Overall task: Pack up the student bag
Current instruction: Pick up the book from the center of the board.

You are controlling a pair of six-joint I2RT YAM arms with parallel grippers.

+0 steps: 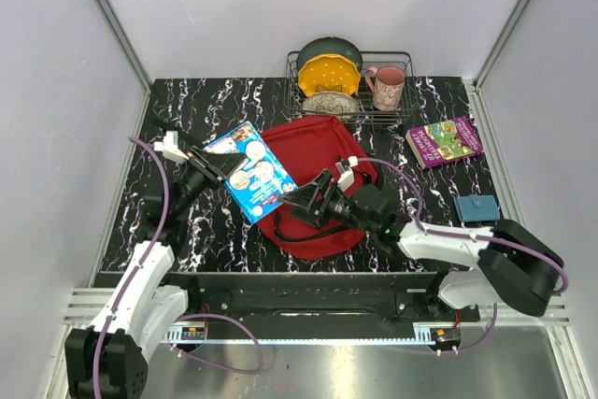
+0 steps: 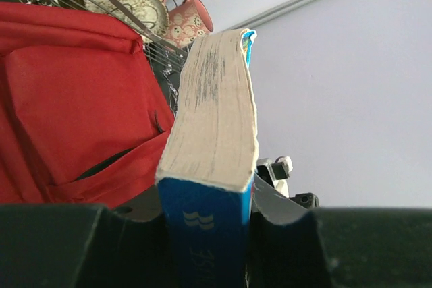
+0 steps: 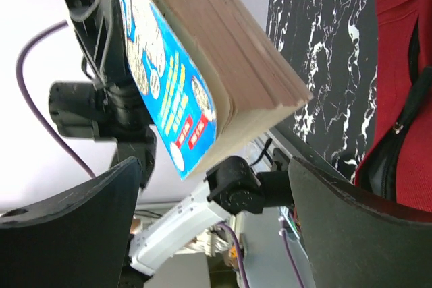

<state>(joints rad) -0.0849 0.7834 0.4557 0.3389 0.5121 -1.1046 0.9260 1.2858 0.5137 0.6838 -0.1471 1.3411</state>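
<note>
Black marbled tabletop [image 1: 201, 111]; red fabric student bag [image 1: 316, 144]; thick blue paperback [image 1: 250, 171].

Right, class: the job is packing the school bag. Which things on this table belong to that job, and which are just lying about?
Part of the job: red backpack; blue book, held by the left gripper; probably also the purple book and small blue case.

Just lying about: dish rack, yellow plate, green plate, patterned plate, pink mug.
</note>
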